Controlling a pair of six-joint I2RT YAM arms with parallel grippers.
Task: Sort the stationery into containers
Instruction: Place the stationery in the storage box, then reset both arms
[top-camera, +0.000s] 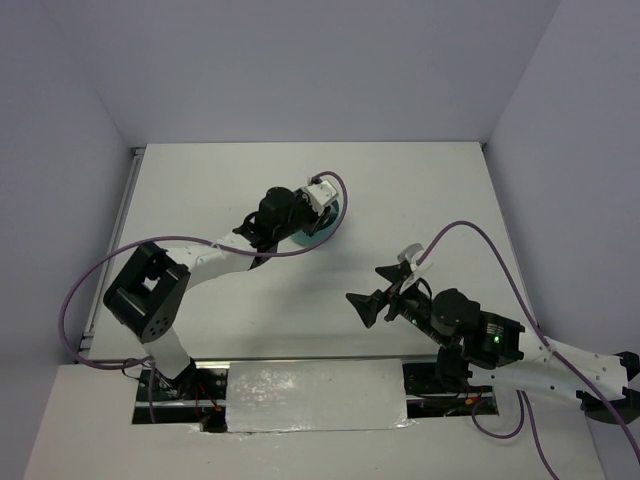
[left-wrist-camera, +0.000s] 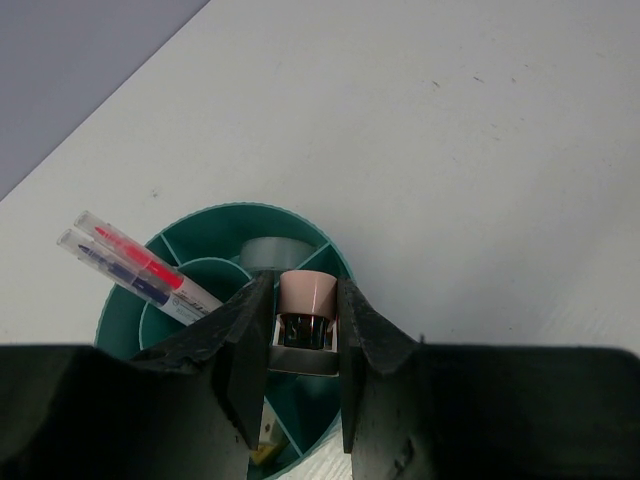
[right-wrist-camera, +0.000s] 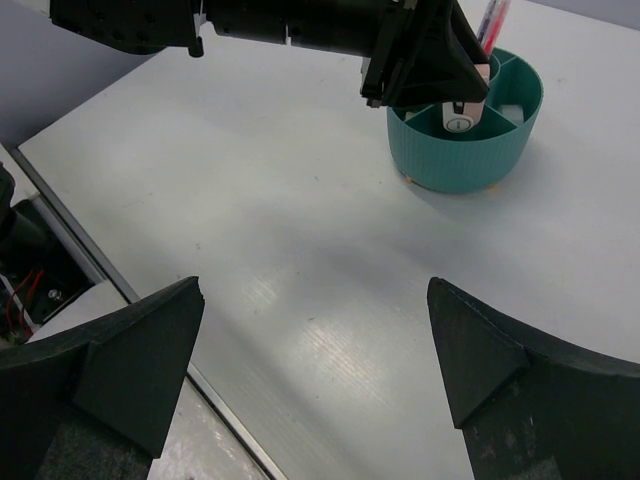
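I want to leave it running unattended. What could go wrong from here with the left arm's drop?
The left gripper holds the pink-capped piece over the organiser, seemingly above a divider; released, it might perch there or bounce out. The pens lean out of the centre cup close to one finger; moving away could knock them.

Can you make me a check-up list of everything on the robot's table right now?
Surface: white table, faint scuffs.
Job's things: teal organiser; pens standing in its centre cup; clear tape ring in an outer compartment; pink-capped piece held just above the organiser.
Clutter: nothing seen.
Grippers: left gripper shut on the pink-capped piece; right gripper open, holding nothing, well away from the organiser.
Cables: purple cables loop off both arms.
Surroundings: plain pale walls on three sides.
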